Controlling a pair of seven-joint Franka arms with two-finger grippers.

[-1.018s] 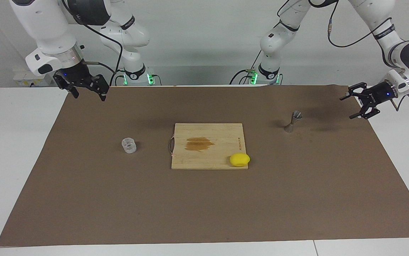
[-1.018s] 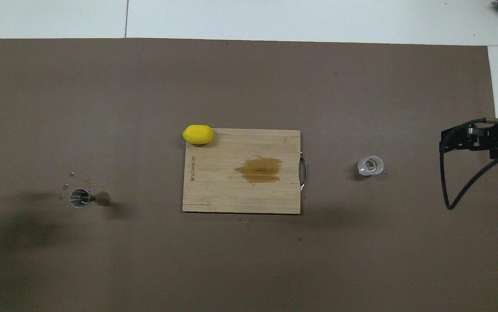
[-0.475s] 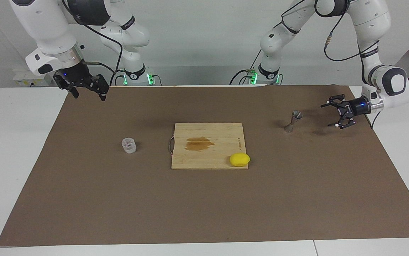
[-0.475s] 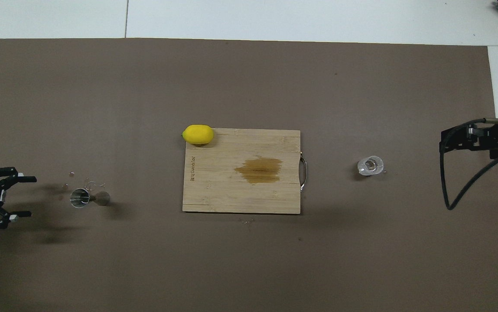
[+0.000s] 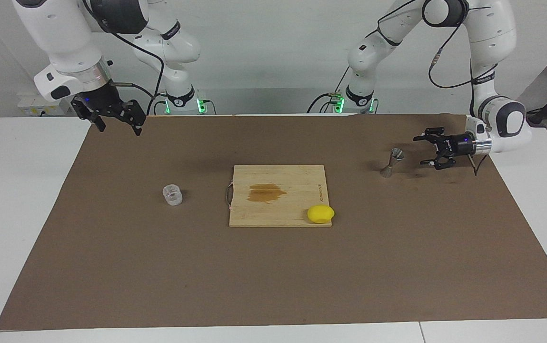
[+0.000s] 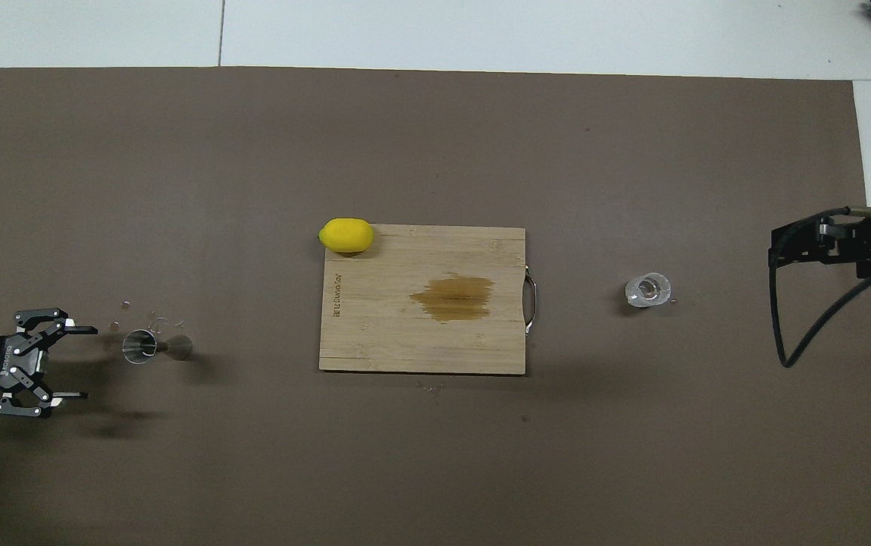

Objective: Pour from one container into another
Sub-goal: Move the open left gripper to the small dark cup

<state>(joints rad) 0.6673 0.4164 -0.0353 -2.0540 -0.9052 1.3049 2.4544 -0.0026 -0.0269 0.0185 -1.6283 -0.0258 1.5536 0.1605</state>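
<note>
A brown mat (image 5: 273, 267) covered most of a white table (image 5: 16, 190), with a pale wall at the robots' end. Taking the facing view from its left edge across: the right gripper (image 5: 114, 121) hung in the air over the mat's corner at the right arm's end, its fingers spread, the arm apparently waiting. The clear glass cup (image 5: 172, 195) stood upright on the mat at that same end of the table, well apart from that gripper and with nothing around it. In the middle lay a wooden cutting board (image 5: 278, 209) with a brown stain (image 5: 266, 192) on it and a metal handle facing the cup; a lemon (image 5: 320, 214) sat on the board's corner farthest from the robots, toward the left arm's end.

Next came the steel jigger (image 5: 392, 163), upright on the mat with its long axis vertical. A few small specks (image 6: 151, 318) lay on the mat around it. Just beside it, on the side away from the board, the left gripper (image 5: 426, 150) was turned sideways, low over the mat, its fingers wide and pointing at the jigger without touching it. The coming move seemed to turn on this: the jigger lay straight ahead of the open claw toward the table's centre, with nothing between them. The left arm was by far the nearer to the jigger, the right arm nearer to the cup.
</note>
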